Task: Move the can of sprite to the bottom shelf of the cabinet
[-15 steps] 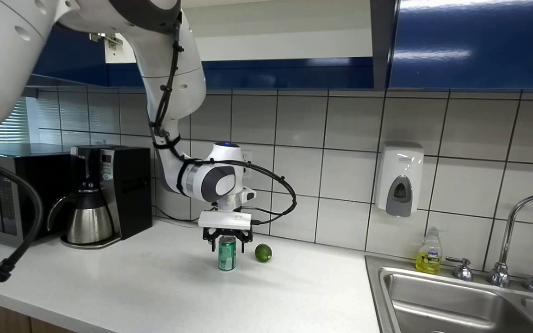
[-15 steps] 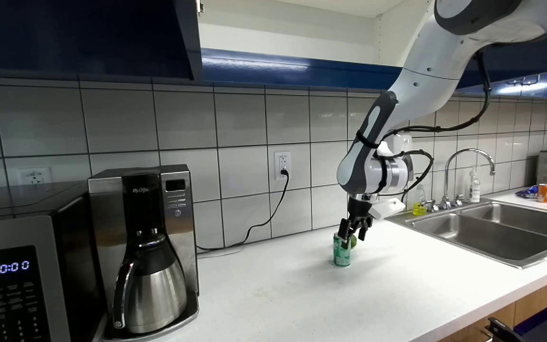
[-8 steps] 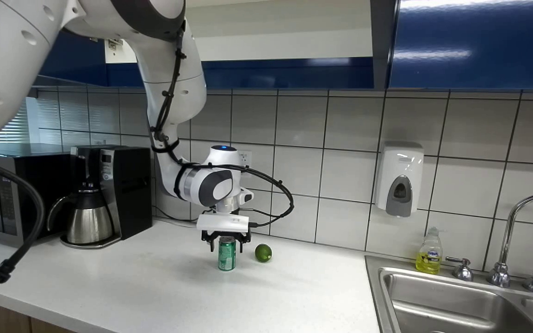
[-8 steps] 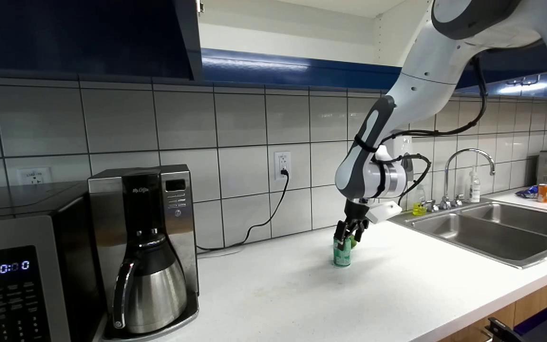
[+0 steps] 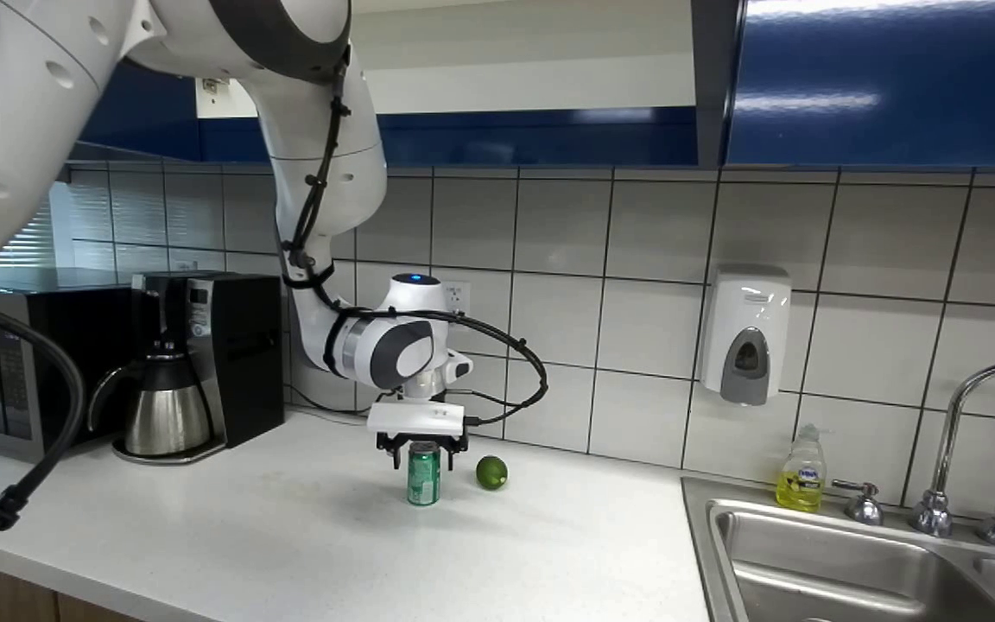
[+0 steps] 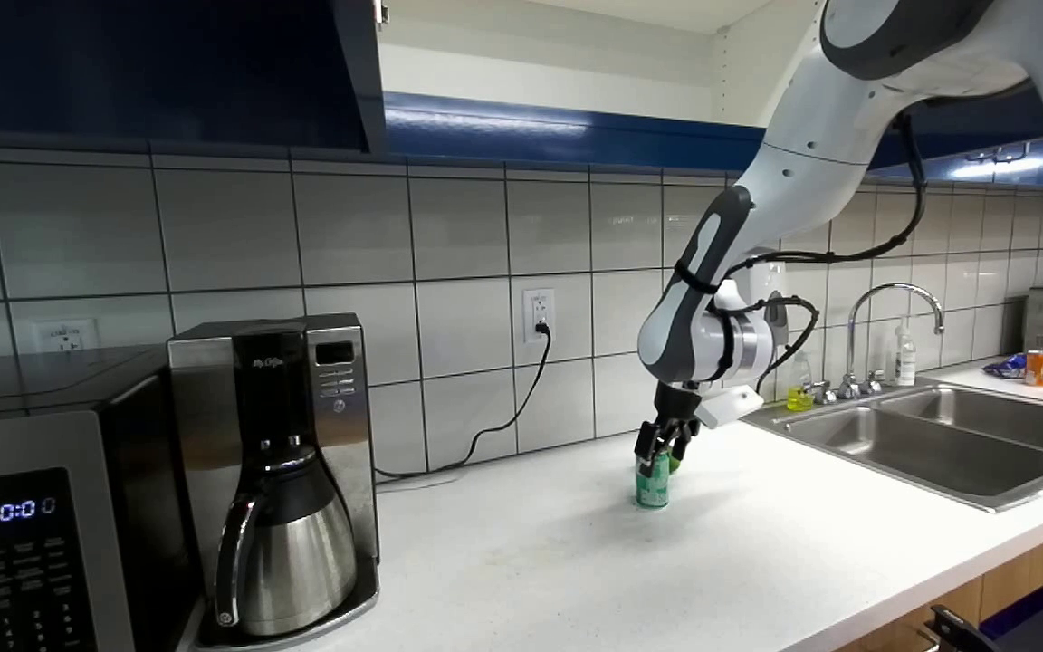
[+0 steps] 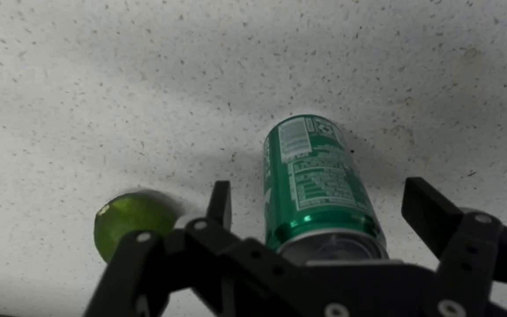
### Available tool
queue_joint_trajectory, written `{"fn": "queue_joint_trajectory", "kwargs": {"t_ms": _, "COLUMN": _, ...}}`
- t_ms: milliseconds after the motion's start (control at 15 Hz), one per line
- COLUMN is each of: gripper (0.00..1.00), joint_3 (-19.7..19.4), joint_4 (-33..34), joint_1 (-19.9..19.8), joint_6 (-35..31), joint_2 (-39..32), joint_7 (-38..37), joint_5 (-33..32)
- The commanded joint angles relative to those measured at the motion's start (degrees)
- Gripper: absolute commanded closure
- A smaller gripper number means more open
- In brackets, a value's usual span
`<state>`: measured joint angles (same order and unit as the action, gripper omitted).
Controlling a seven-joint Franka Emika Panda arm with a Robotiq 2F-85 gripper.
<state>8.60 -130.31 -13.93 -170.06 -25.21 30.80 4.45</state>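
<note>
The can of sprite stands upright on the white countertop; it also shows in an exterior view and in the wrist view. My gripper points down and is open, one finger on each side of the can's upper part. In the wrist view a gap shows between the can and each finger. The gripper also shows in both exterior views. The wall cabinet stands open above, with a blue lower trim and pale interior. The top of its bottom shelf is hidden behind the trim.
A green lime lies close beside the can, near one finger in the wrist view. A coffee maker and microwave stand at one end, a sink at the other. Blue cabinet doors flank the opening.
My gripper has shifted slightly sideways and settled around the can over the last second, with little movement in the last half second. The can and lime have not moved.
</note>
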Motion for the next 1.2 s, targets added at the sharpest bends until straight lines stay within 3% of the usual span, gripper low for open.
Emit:
{"fn": "queue_joint_trajectory", "kwargs": {"t_ms": 0, "gripper": 0.00, "joint_3": 1.72, "joint_4": 1.22, "joint_1": -1.98, "joint_6": -1.23, "joint_2": -1.21, "joint_7": -0.89, "joint_5": -1.57}}
{"fn": "queue_joint_trajectory", "kwargs": {"t_ms": 533, "gripper": 0.00, "joint_3": 1.73, "joint_4": 2.58, "joint_1": -1.79, "joint_6": -2.07, "joint_2": -2.85, "joint_7": -1.58, "joint_5": -2.76}}
{"fn": "queue_joint_trajectory", "kwargs": {"t_ms": 600, "gripper": 0.25, "joint_3": 1.79, "joint_4": 2.76, "joint_1": -1.81, "joint_6": -1.95, "joint_2": -3.02, "joint_7": -1.61, "joint_5": -2.91}}
{"fn": "queue_joint_trajectory", "kwargs": {"t_ms": 667, "gripper": 0.26, "joint_3": 1.89, "joint_4": 2.93, "joint_1": -1.85, "joint_6": -2.05, "joint_2": -3.19, "joint_7": -1.57, "joint_5": -3.05}}
{"fn": "queue_joint_trajectory", "kwargs": {"t_ms": 933, "gripper": 0.58, "joint_3": 2.41, "joint_4": 3.25, "joint_1": -2.12, "joint_6": -2.11, "joint_2": -3.52, "joint_7": -1.57, "joint_5": -3.23}}
{"fn": "queue_joint_trajectory", "kwargs": {"t_ms": 1133, "gripper": 0.62, "joint_3": 2.34, "joint_4": 3.40, "joint_1": -2.10, "joint_6": -2.11, "joint_2": -3.55, "joint_7": -1.76, "joint_5": -3.30}}
